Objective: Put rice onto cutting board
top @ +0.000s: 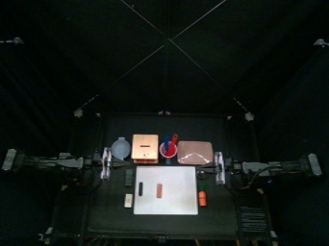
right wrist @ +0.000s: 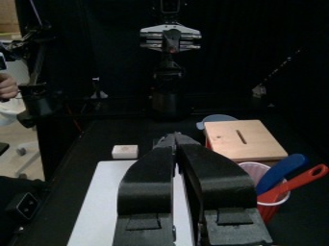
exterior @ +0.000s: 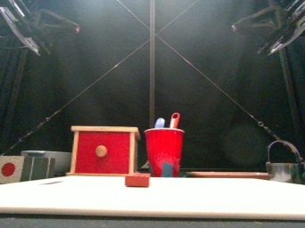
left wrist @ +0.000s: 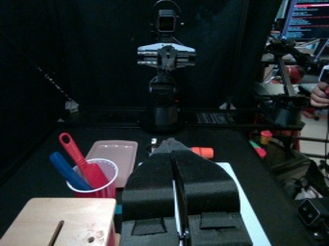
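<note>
Overhead, table-level and two facing wrist cameras share the cutting board [top: 166, 188].

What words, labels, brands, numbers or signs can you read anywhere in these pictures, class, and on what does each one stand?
No text can be read in any view.
Monitor beyond the curtains, left wrist view: coloured lines of text, too small and blurred to read.
Red cup, wooden box, cutting board: no print visible.

The cutting board [top: 166, 189] lay at the table's front. The rice [top: 127, 198] sat just off its left edge. A cup [top: 167, 149] stood behind the board, between two boxes.
</note>
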### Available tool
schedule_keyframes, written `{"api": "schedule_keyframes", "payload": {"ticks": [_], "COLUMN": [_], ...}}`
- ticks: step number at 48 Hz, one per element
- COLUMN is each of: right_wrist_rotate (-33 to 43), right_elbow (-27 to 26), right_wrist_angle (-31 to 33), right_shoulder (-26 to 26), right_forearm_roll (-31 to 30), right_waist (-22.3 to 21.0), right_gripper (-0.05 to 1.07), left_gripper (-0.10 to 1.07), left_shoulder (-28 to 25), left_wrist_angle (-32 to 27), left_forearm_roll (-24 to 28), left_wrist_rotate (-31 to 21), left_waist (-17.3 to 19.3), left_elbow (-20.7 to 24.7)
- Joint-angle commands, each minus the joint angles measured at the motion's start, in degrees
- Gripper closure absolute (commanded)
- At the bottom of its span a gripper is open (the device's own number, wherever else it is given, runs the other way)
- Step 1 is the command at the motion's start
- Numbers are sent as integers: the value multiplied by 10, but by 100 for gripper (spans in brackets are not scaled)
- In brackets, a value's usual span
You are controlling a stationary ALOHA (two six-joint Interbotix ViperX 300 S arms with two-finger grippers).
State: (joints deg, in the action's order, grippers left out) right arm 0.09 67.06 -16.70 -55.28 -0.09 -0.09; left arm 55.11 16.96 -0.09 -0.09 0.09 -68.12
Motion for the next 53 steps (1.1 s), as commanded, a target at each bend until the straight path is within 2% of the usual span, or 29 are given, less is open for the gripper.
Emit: {"api": "schedule_keyframes", "payload": {"ticks": [1, 8, 14, 20, 26, 34, 38, 44, 53], "right_wrist_rotate": [-2, 1, 2, 2, 2, 2, 3, 3, 4], "right_elbow": [-1, -1, -6, -4, -3, -2, -1, 4, 9], "right_wrist_angle": [-1, 14, 24, 25, 32, 44, 54, 64, 68], "right_shoulder": [11, 20, 32, 40, 49, 55, 57, 58, 58], "right_forearm_roll": [-3, -21, -40, -45, -45, -46, -45, -45, -41], "right_waist": [-4, -10, -14, -22, -33, -40, -41, -44, -64], "right_gripper": [100, 100, 100, 100, 100, 100, 100, 100, 100], "left_gripper": [89, 87, 86, 86, 86, 86, 86, 86, 85], "left_shoulder": [-12, -40, -95, -166, -229, -288, -315, -348, -355], "left_wrist_angle": [-1, -24, -83, -178, -302, -402, -481, -581, -705], "left_forearm_roll": [-29, -60, -76, -88, -88, -96, -91, -41, 86], "left_wrist_rotate": [-1, 1, 1, 1, -2, -20, -56, -134, -320], "left_waist": [7, 10, 16, 18, 15, 12, 18, 18, -11], "left_elbow": [17, 33, 73, 142, 218, 271, 288, 310, 352]}}
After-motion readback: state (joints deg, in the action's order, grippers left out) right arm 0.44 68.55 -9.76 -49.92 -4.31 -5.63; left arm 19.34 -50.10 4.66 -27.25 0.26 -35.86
